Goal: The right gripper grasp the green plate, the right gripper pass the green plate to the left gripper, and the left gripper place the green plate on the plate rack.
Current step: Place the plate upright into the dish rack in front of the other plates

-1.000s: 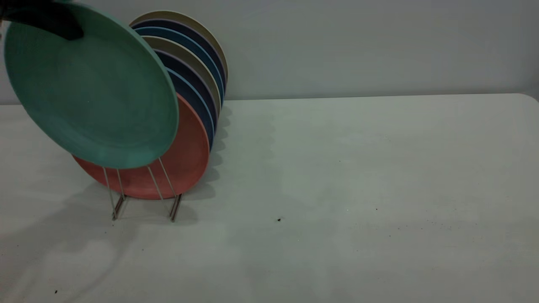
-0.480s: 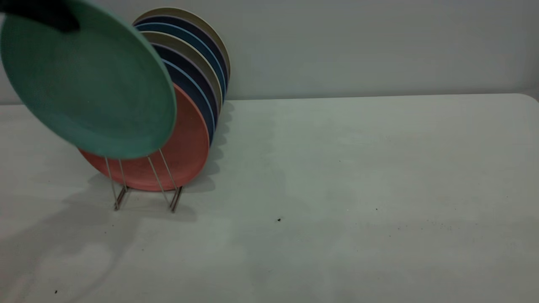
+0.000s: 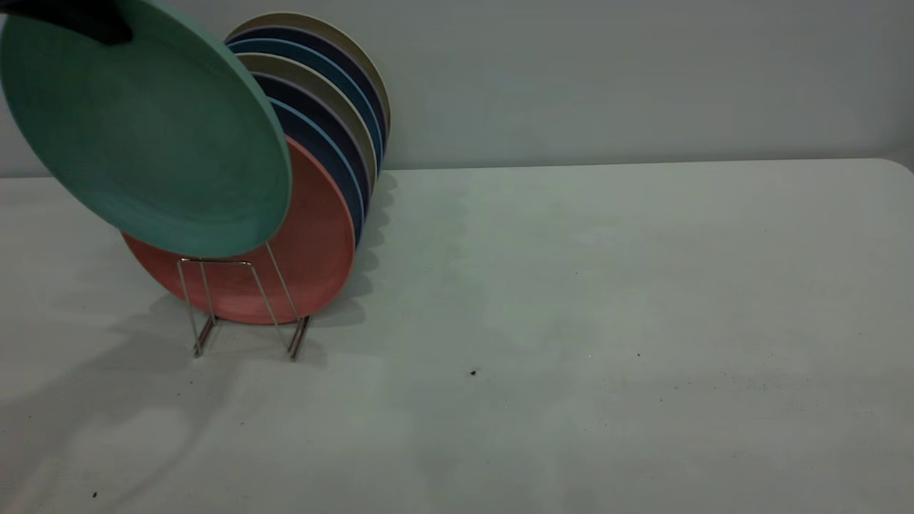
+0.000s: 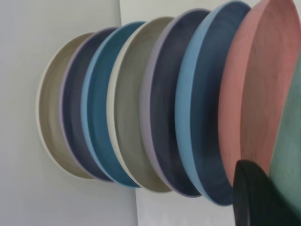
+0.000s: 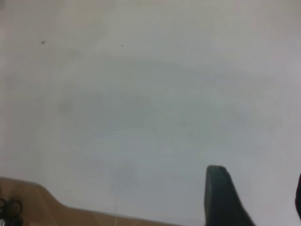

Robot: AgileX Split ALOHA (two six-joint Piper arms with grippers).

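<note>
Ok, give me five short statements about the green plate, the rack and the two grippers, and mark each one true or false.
1. The left gripper holds the green plate by its upper rim. True.
2. The green plate sits seated in the plate rack. False: it hangs tilted above the rack's empty front wire loop.
3. The salmon-pink plate is the frontmost plate standing in the rack. True.
4. The right gripper also grips the green plate. False: it is over bare table, fingers apart, holding nothing.
5. The rack holds only two plates. False: several stand in a row.
</note>
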